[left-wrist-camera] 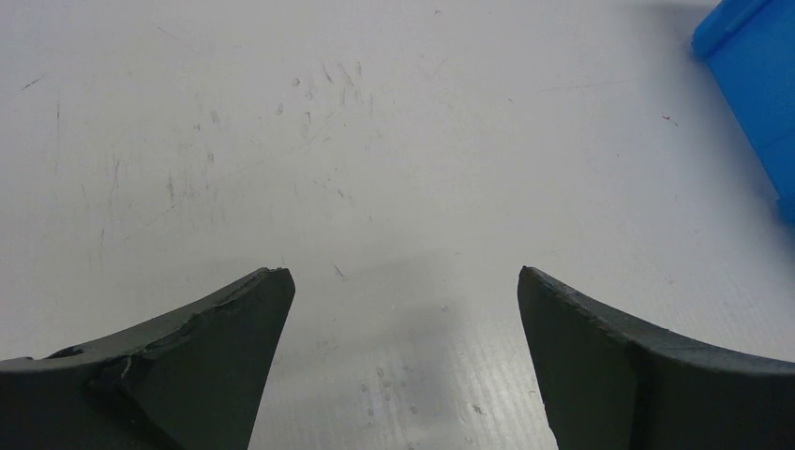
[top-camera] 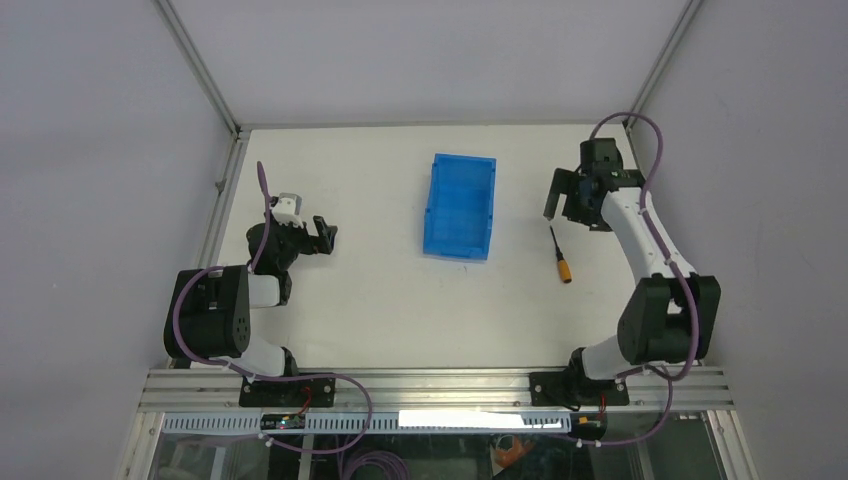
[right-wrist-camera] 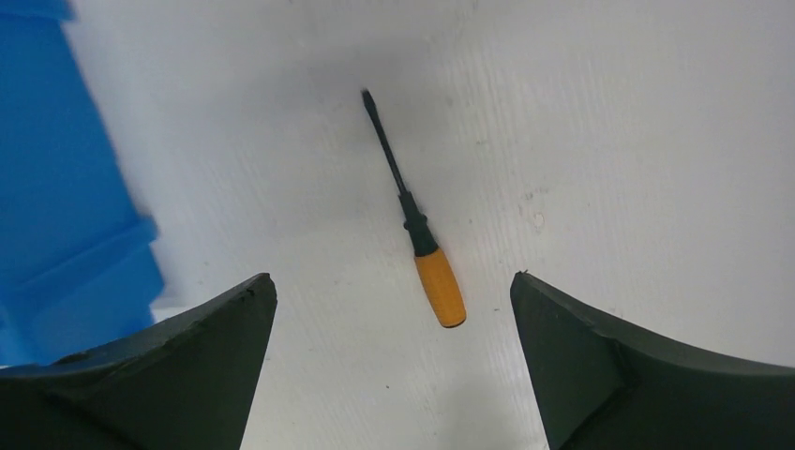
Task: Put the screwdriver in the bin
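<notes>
While the screwdriver (right-wrist-camera: pixel 417 234) lies flat on the table (top-camera: pixel 380 300), nothing grips it.
We log it just right of the bin (top-camera: pixel 459 205), not touching, orange handle toward the arm bases (tip pointing away). The right gripper (right-wrist-camera: pixel 389 281) hangs near it, spread wide and empty, its wrist camera framing the tool between the fingers. The left gripper (left-wrist-camera: pixel 400 274) is equally wide, holding nothing, above bare table.

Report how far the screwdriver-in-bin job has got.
Done: nothing yet; the screwdriver lies on the table beside the bin, which looks empty. In hand: the right gripper is open, the screwdriver showing between its fingers, ungripped. The left gripper is open, idle over the table. Left: grasp, lift, carry over the bin, release.
</notes>
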Robot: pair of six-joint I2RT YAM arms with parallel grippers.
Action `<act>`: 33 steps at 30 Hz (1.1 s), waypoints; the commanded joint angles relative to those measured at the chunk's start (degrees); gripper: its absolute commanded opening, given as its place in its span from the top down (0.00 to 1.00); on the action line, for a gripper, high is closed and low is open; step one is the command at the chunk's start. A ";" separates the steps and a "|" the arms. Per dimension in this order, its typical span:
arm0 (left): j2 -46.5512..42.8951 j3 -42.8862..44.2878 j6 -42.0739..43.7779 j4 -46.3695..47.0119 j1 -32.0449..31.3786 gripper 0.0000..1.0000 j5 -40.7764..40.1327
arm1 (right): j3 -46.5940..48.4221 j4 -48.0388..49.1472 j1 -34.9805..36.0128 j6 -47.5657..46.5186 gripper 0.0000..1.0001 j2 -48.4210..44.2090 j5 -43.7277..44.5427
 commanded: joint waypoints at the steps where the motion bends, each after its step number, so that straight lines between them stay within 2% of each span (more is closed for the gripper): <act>1: 0.07 -0.04 -0.10 4.51 -0.31 0.01 1.34 | -2.62 -2.26 -2.84 -3.06 0.01 4.81 -5.38; 4: 0.06 -0.04 -0.10 4.49 -0.29 0.01 1.35 | -5.51 0.35 -3.08 -3.64 0.02 9.71 -7.39; 11: 0.03 -0.03 -0.10 4.52 -0.34 0.01 1.32 | -8.11 2.82 -4.31 -3.77 0.15 18.20 -7.50; 14: 0.07 -0.04 -0.10 4.53 -0.35 0.01 1.28 | -8.70 3.46 -4.31 -3.71 0.27 20.18 -7.17; 15: 0.05 -0.04 -0.10 4.50 -0.31 0.01 1.26 | -8.70 3.43 -4.32 -3.85 0.35 20.79 -6.90; 19: 0.07 -0.04 -0.10 4.53 -0.36 0.01 1.29 | -7.90 1.79 -4.30 -3.91 0.96 21.72 -4.70; 20: 0.05 -0.04 -0.10 4.50 -0.36 0.01 1.26 | -7.45 1.21 -4.22 -3.88 1.00 21.41 -4.06; 24: 0.05 -0.04 -0.10 4.55 -0.36 0.01 1.35 | -4.39 -2.59 -3.96 -4.00 1.00 17.99 -2.45; 33: 0.01 -0.02 -0.10 4.49 -0.36 0.01 1.26 | 10.10 -13.83 -2.41 -0.56 1.00 9.03 -3.10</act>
